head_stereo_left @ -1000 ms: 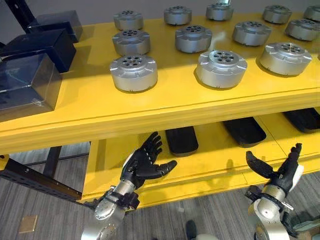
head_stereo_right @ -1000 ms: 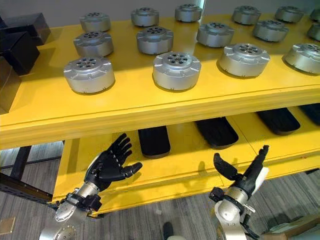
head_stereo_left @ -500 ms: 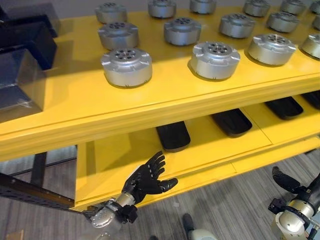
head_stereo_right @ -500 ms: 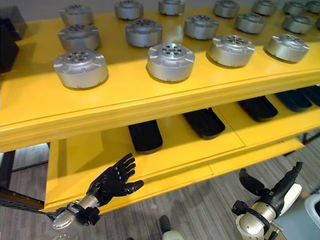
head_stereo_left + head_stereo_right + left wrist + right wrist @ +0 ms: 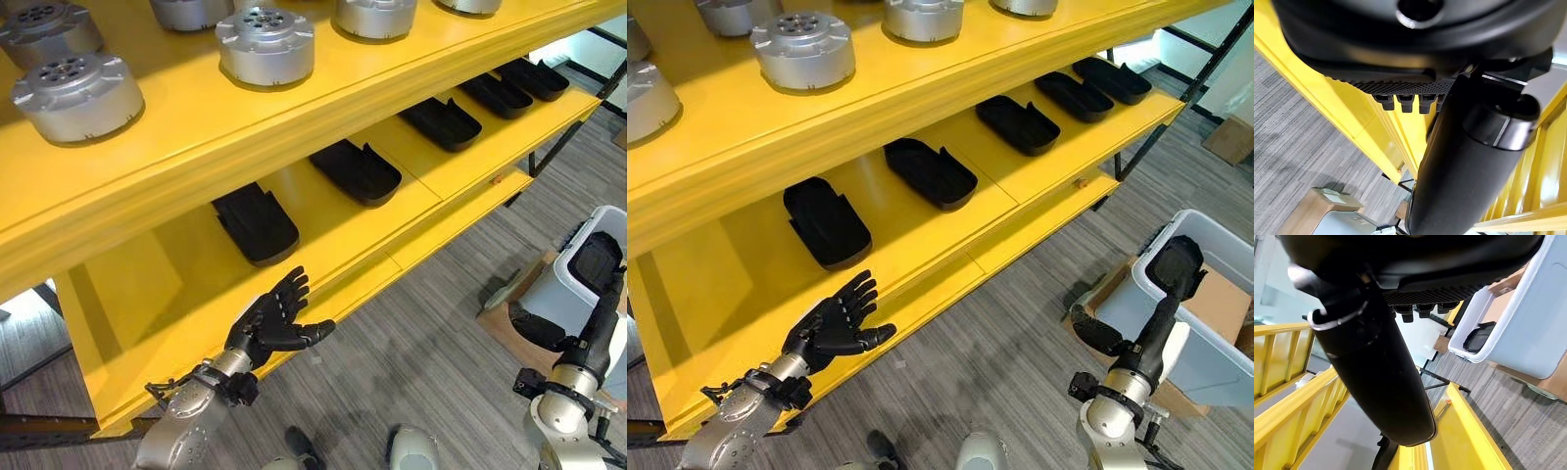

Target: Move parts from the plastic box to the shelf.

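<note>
left hand point(image 5: 838, 328): held empty, fingers spread and relaxed, just in front of the lower yellow shelf point(image 5: 950, 220).
right hand point(image 5: 1136, 338): fingers straight, thumb apart, nothing gripped; seen near the plastic box point(image 5: 1205, 362).
parts: black tray-like part point(image 5: 1176, 262) seen in the box; similar black parts point(image 5: 931, 171) lined up on the lower shelf.
risk: box rim could probably get clipped on the reach in, so the box gets shoved.
risk 2: a loose grab and the part likely gets dropped on the floor.

arms: silver-grey, rounded metal | left hand point(image 5: 266, 325): black, jointed fingers | right hand point(image 5: 1149, 336): black, white side cover | wrists: black collars
</note>
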{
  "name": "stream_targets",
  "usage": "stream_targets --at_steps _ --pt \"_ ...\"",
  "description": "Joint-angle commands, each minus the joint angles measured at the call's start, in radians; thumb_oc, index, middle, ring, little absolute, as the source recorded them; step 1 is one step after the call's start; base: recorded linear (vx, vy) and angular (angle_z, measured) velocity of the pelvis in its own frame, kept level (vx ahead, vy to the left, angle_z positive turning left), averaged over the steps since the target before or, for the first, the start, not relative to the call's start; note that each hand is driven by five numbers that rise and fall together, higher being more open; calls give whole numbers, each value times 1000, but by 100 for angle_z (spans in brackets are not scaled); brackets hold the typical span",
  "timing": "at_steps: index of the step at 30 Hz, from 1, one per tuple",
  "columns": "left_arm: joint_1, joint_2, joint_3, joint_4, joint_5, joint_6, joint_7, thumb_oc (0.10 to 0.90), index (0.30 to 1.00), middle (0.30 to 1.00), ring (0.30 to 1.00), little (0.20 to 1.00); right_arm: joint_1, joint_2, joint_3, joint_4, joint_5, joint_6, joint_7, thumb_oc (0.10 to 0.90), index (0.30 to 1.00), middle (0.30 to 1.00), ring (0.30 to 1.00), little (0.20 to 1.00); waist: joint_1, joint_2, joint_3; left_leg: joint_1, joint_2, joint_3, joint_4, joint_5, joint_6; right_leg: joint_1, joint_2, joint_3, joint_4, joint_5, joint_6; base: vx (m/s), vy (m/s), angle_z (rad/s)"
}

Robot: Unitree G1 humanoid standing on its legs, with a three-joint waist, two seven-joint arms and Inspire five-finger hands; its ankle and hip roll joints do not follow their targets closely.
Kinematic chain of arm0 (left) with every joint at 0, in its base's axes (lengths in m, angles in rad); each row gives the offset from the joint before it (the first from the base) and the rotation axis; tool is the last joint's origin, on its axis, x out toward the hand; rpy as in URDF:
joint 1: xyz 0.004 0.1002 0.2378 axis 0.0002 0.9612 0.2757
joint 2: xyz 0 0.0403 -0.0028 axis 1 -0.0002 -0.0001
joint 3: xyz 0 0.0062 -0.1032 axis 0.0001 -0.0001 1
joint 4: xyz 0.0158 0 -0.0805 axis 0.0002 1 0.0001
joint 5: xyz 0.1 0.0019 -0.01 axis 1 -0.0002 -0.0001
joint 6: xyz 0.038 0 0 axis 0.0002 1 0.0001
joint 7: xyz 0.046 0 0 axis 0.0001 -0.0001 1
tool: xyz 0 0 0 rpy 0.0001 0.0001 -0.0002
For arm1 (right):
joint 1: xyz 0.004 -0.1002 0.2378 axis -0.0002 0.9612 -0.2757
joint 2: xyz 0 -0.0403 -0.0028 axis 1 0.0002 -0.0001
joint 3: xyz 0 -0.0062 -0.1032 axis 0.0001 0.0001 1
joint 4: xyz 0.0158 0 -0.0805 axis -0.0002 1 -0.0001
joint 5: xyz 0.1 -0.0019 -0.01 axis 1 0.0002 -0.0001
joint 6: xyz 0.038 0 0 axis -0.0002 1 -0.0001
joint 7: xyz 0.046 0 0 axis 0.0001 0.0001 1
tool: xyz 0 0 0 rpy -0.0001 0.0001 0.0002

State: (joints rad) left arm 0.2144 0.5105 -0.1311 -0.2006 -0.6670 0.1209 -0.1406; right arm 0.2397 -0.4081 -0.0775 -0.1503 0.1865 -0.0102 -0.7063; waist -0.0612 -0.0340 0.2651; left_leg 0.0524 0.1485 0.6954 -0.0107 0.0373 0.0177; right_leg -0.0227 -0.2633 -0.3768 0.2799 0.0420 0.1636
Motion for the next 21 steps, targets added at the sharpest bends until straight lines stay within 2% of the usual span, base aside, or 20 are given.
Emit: stream_targets --at_steps 1,4,6,7,21 --pt "28 -24 55 -126 -78 -120 17 900 1000 1000 1000 1000 -130 -81 -13 -36 -49 -64 42 900 1000 1000 1000 1000 37 -17 -69 -61 18 -5 14 22 -31 171 -8 -77 -199 23 6 -93 -232 -222" --pt "51 -30 72 -132 -95 -136 28 900 1000 1000 1000 1000 -137 -118 -3 -38 -27 -56 57 900 1000 1000 1000 1000 54 -23 -69 -96 62 36 48 48 -56 226 37 -100 -313 18 1 -145 -283 -178" --pt "55 -26 83 -131 -104 -142 13 900 1000 1000 1000 1000 -127 -136 -2 -34 -11 -54 49 900 1000 1000 1000 1000 45 -27 -67 -94 62 46 47 54 -58 231 54 -88 -347 25 5 -100 -275 -125" --pt "52 -25 91 -124 -108 -134 11 900 1000 1000 1000 1000 -117 -148 -7 -23 3 -53 31 900 1000 1000 1000 1000 27 -27 -64 -72 57 52 34 62 -65 217 66 -74 -358 31 5 -51 -266 -64" --pt "43 -33 48 -118 -79 -108 -8 900 1000 1000 1000 1000 -29 -113 -69 7 -3 -63 -47 900 1000 1000 1000 1000 -78 -2 -81 28 58 50 -31 88 -97 164 116 -19 -357 36 -34 5 -153 -15"
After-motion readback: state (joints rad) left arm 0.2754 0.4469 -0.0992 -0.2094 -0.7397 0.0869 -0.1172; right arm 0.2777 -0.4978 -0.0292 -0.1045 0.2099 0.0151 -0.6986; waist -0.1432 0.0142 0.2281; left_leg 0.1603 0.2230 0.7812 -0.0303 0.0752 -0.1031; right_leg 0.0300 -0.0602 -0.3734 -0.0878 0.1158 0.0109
